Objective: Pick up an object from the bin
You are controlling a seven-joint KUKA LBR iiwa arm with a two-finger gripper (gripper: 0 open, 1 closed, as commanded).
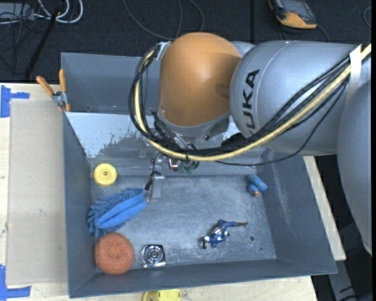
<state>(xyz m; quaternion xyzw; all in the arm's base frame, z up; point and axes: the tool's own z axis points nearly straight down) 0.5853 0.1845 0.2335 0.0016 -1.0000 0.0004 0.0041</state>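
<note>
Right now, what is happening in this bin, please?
A KUKA arm reaches into the grey bin from the right. Its pincer is down at the right end of a blue shaggy duster on the bin's left side. Nothing looks lifted yet. A yellow disc, an orange-brown scrub pad and a small blue toy lie apart from it.

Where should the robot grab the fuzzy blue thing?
Probably at the narrow upper-right end of the fuzzy blue thing, from straight above, squeezing across it. It lies flat and slanted, and that end looks slimmer than its bushy lower-left end.
</note>
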